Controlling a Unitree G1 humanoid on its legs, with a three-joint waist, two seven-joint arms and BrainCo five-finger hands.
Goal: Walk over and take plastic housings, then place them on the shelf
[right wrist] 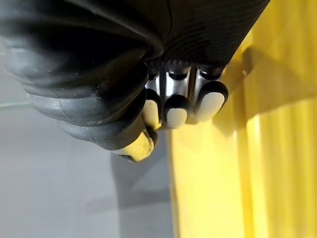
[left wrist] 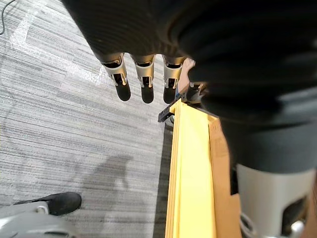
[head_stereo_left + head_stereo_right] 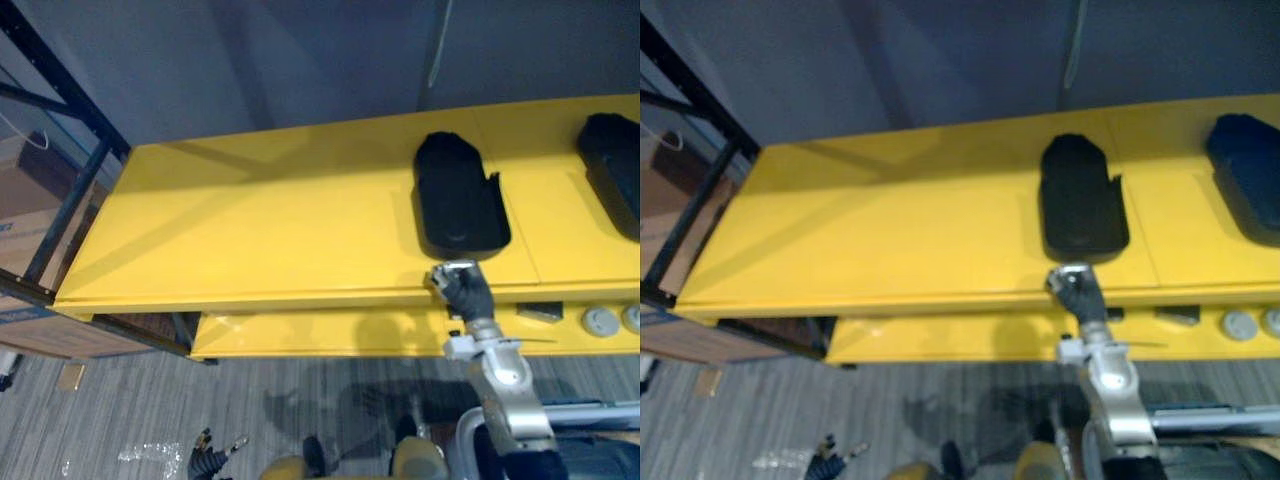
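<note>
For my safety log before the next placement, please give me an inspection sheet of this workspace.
surface: yellow shelf, a lower ledge under its front.
job's things: middle housing and right-edge housing, both black, lying on the shelf top.
clutter: round grey parts on the ledge.
hands: right hand at the shelf's front edge, fingers curled, empty; left hand low over the carpet, fingers straight.
cables: one hanging down the wall behind the shelf, one on the carpet.
surroundings: black rack, cardboard boxes.
</note>
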